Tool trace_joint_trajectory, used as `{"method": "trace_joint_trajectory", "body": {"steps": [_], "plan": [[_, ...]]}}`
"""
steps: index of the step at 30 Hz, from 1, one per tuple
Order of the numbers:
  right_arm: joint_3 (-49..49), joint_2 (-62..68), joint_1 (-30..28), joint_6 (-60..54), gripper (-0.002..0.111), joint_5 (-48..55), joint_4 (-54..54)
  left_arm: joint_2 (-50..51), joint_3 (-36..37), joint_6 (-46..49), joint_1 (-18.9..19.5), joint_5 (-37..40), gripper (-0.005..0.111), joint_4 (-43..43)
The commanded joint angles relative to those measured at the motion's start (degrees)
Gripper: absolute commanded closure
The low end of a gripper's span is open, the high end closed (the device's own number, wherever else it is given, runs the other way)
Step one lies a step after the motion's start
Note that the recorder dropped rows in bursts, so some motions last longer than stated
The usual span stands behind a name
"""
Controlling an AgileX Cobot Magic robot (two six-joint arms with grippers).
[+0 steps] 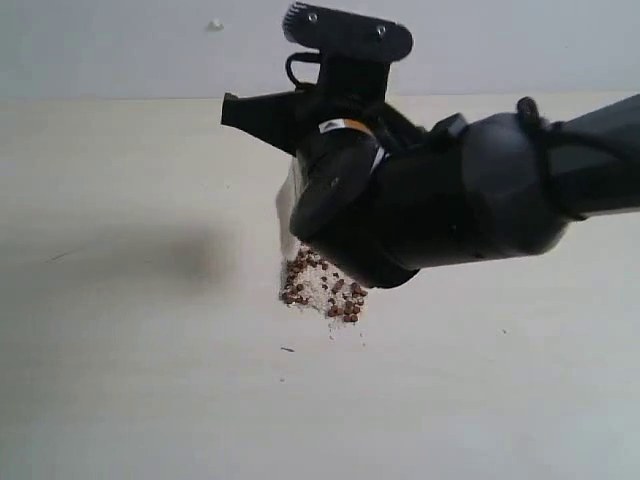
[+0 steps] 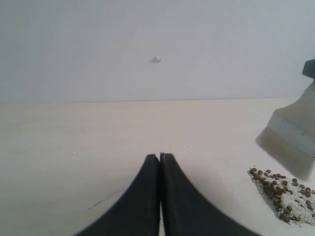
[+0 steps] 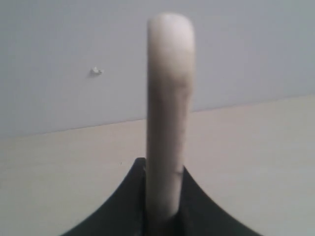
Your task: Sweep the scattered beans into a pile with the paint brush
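The right end effector (image 3: 165,172) clamps the pale wooden handle of the paint brush (image 3: 167,88), bristles pointing down at the bench (image 1: 120,380). The tool looks light, stiff in the handle and soft in the bristles, and is best gripped along the handle, as here. Just beyond the bristles, the beans (image 1: 322,290) lie in one small heap among whitish crumbs, likely to roll at a touch. The left end effector (image 2: 160,162) sits pinched closed and empty, apart from them. No container is in view. A white speck (image 1: 214,25) marks the wall behind.
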Motion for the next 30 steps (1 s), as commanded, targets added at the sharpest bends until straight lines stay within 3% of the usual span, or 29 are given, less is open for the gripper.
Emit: {"method": "trace_joint_trajectory", "body": {"steps": [1,7,10,18,30], "plan": [[0.01,-4.54,0.07,-23.07,0.108,-2.27,5.88,-0.27,0.13,0.05,-0.09,-0.17,0.107,0.24],[0.01,-3.38,0.07,-47.72,0.108,-15.64,22.7,-0.27,0.13,0.05,-0.09,-0.17,0.107,0.24],[0.01,-1.21,0.07,-48.48,0.108,-14.87,25.32,-0.27,0.13,0.05,-0.09,-0.17,0.107,0.24],[0.01,6.27,0.07,-31.66,0.108,-0.04,24.47,-0.27,0.13,0.05,-0.09,-0.17,0.107,0.24],[0.01,10.01,0.07,-6.25,0.108,3.86,11.9,-0.27,0.13,0.05,-0.09,-0.17,0.107,0.24]]}}
